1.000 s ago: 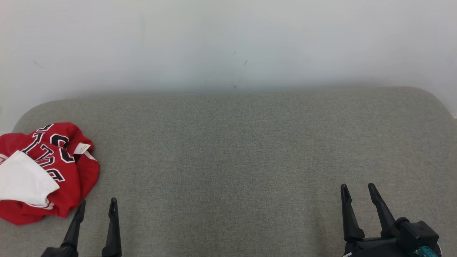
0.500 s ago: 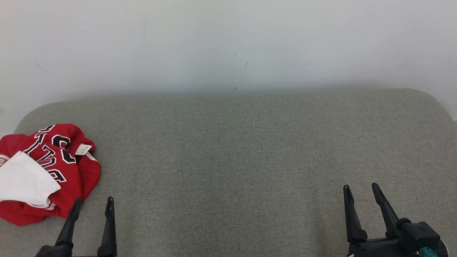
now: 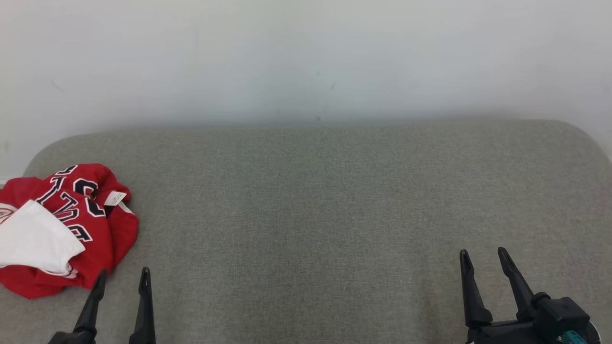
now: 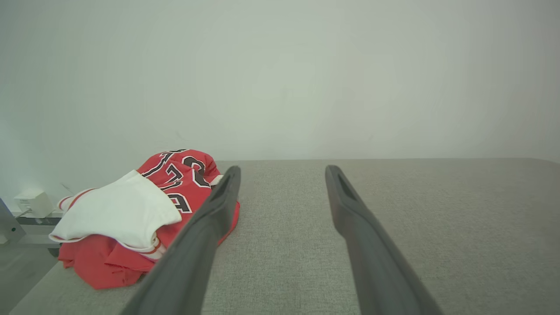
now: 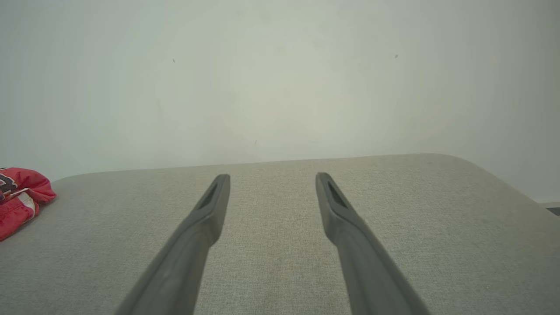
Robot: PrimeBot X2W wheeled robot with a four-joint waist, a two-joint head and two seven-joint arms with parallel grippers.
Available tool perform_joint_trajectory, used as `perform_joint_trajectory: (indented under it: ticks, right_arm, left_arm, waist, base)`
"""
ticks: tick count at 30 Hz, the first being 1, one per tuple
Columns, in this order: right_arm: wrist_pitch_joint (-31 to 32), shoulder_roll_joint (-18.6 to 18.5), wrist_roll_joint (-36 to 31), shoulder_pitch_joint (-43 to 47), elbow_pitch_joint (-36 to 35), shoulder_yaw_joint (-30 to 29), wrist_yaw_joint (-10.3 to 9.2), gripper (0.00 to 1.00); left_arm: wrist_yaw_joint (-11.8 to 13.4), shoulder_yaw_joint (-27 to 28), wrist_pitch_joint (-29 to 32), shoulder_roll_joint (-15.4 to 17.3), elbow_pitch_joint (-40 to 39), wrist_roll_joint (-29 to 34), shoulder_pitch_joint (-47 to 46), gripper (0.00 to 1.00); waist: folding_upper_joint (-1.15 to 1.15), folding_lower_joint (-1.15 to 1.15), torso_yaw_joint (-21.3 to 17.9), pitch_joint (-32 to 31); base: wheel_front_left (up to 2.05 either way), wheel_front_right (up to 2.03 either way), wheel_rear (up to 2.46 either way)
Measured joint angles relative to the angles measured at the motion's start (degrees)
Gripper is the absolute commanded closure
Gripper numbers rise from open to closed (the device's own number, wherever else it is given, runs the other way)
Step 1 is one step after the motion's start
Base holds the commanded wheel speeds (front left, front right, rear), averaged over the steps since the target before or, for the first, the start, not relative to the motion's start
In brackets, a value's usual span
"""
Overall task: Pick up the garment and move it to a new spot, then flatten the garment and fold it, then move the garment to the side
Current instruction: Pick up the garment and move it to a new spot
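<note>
pickup was the step in hand, and none of it looked begun: the garment [image 3: 71, 229] lay in a crumpled heap on the bench [image 3: 311, 215], a white sleeve [image 3: 38, 239] flopped over the red body and a small tag [image 3: 114, 198] showing on top. the left pincer [image 3: 123, 272] stood with its fingers spread wide and nothing between them. the heap sat just ahead of it and off to its outer side, with the outer fingertip still short of the near hem and high above the bench, only overlapping the cloth in the head view. to do this well, i judged the left pincer should shift outward and forward until the heap sat between its fingers. it should then drop onto a raised fold of red cloth rather than the loose sleeve, and close deep enough to catch several layers, so the whole shirt would lift clear instead of trailing. the right pincer [image 3: 482, 251] stood well apart from the left pincer on its inner side, likewise wide open and empty, over bare bench.
</note>
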Motion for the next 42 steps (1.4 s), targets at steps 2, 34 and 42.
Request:
perform_joint_trajectory:
  ticks: [2, 34, 42]
  right_arm:
    - [0.05, -0.01, 0.08, 0.12, 0.0, 0.15, 0.0, 0.0]
    - [-0.14, -0.01, 1.18, 0.08, 1.88, 1.79, 0.0, 0.0]
    - [0.07, 0.0, 1.16, -0.24, 2.11, 2.12, 0.0, 0.0]
  left_arm:
    - [0.07, -0.07, -0.08, 0.05, 0.24, -0.03, -0.02, 0.0]
    - [2.36, 0.34, 0.01, 1.18, 2.07, -2.03, -0.53, 0.0]
    - [3.31, 0.7, -0.23, 1.14, 2.43, -2.52, -0.61, 0.0]
  waist:
    - [0.0, 0.0, 0.45, 0.02]
    - [0.0, 0.0, 22.01, 1.81]
    - [0.0, 0.0, 26.54, 2.61]
  base:
    - [0.0, 0.0, 0.0]
    - [0.0, 0.0, 0.0]
    - [0.0, 0.0, 0.0]
